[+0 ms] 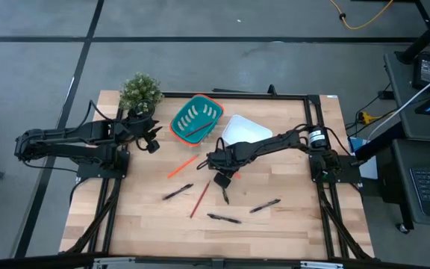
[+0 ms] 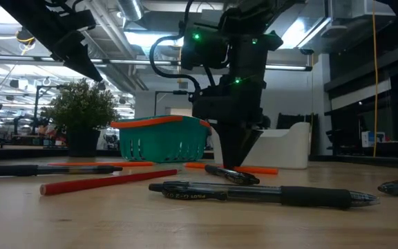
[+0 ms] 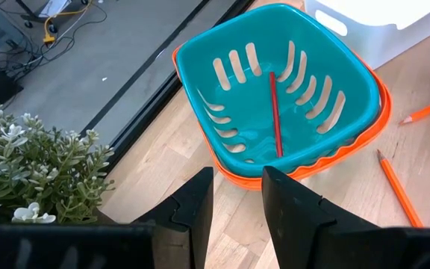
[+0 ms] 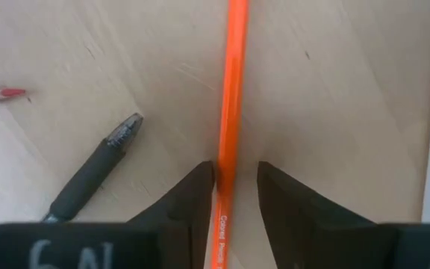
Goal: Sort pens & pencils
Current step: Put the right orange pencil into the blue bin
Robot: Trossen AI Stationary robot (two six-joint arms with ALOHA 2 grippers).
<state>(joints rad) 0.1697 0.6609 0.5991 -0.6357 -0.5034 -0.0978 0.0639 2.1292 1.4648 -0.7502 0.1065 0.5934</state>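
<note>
We find a wooden worktop [image 1: 290, 224] carrying a potted plant [image 1: 140, 93] at its far left corner, a teal basket [image 1: 197, 118] with an orange rim beside it, and a white bin [image 1: 243, 130] next to the basket. One red pencil [image 3: 275, 112] lies inside the basket. On the boards, an orange pencil [image 1: 183, 167] lies near the basket and a red pencil [image 1: 200, 199] lies nearer the front. Four black pens are scattered: one left of centre [image 1: 178, 192], one by the right gripper [image 1: 224, 193], one at the front [image 1: 224, 218] and one to the right [image 1: 264, 205].

The right arm reaches from the right edge toward the middle, wrist bent down, and the right gripper [image 4: 234, 187] stands upright on the worktop. Its fingers are partly open and straddle another orange pencil [image 4: 232, 112]; one finger touches it, and the pencil lies flat, not lifted. A pen tip [image 4: 124, 133] lies just beside.

The left arm waits by the plant, and the left gripper [image 3: 237, 196] is raised with a narrow gap between its fingers, holding nothing.
</note>
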